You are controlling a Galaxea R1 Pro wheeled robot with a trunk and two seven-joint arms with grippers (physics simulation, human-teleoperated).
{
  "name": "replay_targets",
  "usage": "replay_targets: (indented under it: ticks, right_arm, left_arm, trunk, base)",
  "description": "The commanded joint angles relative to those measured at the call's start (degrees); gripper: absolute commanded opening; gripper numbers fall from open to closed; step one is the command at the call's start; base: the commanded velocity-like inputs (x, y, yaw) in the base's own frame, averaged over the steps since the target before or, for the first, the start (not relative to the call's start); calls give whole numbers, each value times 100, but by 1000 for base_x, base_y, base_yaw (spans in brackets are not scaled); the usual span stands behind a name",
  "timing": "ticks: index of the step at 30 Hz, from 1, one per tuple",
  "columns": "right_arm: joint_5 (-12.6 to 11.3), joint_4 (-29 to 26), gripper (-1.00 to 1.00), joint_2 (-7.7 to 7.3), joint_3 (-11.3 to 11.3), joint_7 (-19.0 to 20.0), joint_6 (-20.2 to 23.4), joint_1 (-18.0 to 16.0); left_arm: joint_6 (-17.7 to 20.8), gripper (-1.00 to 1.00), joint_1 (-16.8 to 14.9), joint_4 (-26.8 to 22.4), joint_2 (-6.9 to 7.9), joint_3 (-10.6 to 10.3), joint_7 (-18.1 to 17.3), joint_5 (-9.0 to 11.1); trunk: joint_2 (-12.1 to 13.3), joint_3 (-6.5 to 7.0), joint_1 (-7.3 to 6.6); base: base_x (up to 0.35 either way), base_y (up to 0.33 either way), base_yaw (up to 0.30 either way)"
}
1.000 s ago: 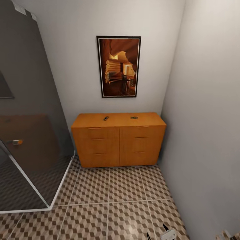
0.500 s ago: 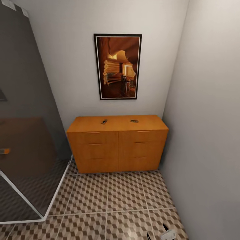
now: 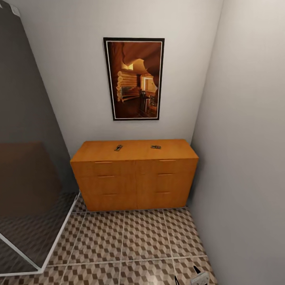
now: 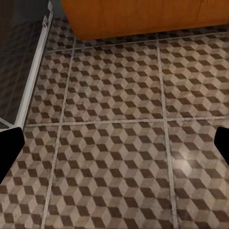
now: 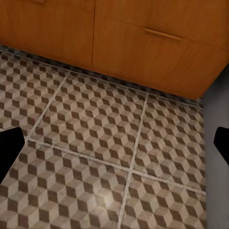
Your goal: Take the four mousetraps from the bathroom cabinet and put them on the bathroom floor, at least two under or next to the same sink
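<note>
on top of the cabinet (image 3: 134,174) sit two mousetraps (image 3: 118,147) (image 3: 156,147), well apart; both grippers (image 4: 114,143) (image 5: 114,143) hang wide open over the bathroom floor (image 3: 142,237).

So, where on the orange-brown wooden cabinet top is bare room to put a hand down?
The flat top of the orange-brown wooden cabinet carries two tiny dark mousetraps: the left mousetrap and the right mousetrap. Bare patches lie between them, from the left one to the end nearest the dark glass panel, and along the front edge. The right end, against the grey wall, is tighter.
</note>
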Motion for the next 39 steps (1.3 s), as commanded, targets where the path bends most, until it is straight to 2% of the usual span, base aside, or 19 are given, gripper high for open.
replay_targets:
  ticks: [1, 39]
  right_arm:
    - [25, 4, 100, -7, 45, -59, -2, -5]
    - [24, 4, 100, -6, 45, -59, 4, -6]
  left_arm:
    - [-31, 100, -13, 21, -3, -49, 0, 50]
    - [-31, 100, -14, 27, -3, -49, 0, 51]
  trunk:
    - [-12, -12, 5]
    - [-12, -13, 5]
  base:
    - [37, -23, 89]
    - [3, -2, 45]
